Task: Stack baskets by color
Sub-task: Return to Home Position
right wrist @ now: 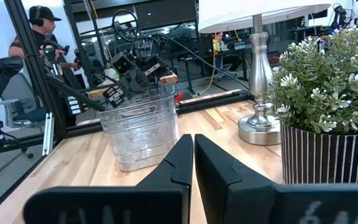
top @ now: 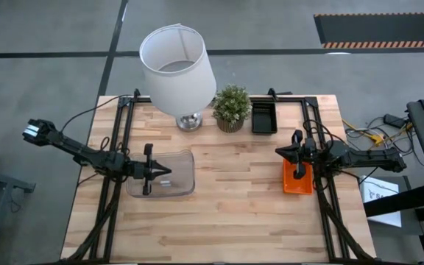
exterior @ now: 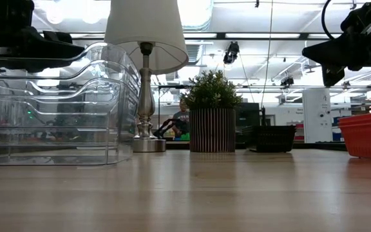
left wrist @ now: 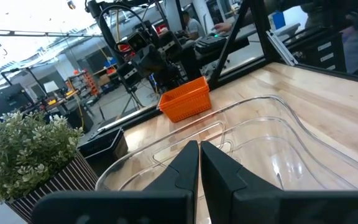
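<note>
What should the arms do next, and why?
Probably draw both back to rest: the clear baskets, black baskets and orange baskets each occupy one spot, and the left gripper and right gripper hover empty, jaws shut.

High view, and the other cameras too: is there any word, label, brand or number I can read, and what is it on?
No text in any view can be read.
White sheet at the high view's lower right: printed marks, too small to read.
Clear baskets, orange basket, black basket: no label shows.
</note>
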Robot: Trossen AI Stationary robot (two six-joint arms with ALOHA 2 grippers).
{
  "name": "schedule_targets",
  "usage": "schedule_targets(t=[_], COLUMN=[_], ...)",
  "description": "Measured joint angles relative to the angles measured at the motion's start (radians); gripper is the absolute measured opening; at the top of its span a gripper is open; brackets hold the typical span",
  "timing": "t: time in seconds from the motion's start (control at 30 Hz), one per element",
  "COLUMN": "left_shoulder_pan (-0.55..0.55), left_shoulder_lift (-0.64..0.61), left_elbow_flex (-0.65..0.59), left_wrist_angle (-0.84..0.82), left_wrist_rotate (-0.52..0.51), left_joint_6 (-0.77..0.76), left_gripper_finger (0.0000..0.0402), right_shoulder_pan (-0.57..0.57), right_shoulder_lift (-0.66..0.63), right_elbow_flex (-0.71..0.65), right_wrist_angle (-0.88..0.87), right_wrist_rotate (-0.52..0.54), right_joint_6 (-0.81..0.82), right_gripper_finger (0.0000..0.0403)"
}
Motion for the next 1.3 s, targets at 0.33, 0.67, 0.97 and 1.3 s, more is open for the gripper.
schedule_targets(t=[0.33,0.67,0.97,1.3], left_shoulder_pan=[0.000,0.000,0.000,0.000], left_shoulder_lift=[0.027,0.027,0.026,0.025], left_elbow_flex=[0.000,0.000,0.000,0.000], left_wrist_angle=[0.009,0.008,0.006,0.006], left_wrist_rotate=[0.000,0.000,0.000,0.000], left_joint_6=[0.000,0.000,0.000,0.000], left_gripper_finger=[0.0000,0.0000,0.0000,0.0000], right_shoulder_pan=[0.000,0.000,0.000,0.000], right_shoulder_lift=[0.000,0.000,0.000,0.000], right_elbow_flex=[0.000,0.000,0.000,0.000], right_wrist_angle=[0.000,0.000,0.000,0.000], right_wrist_rotate=[0.000,0.000,0.000,0.000], right_joint_6=[0.000,0.000,0.000,0.000], right_gripper_finger=[0.0009,0.0009,0.0009,0.0009])
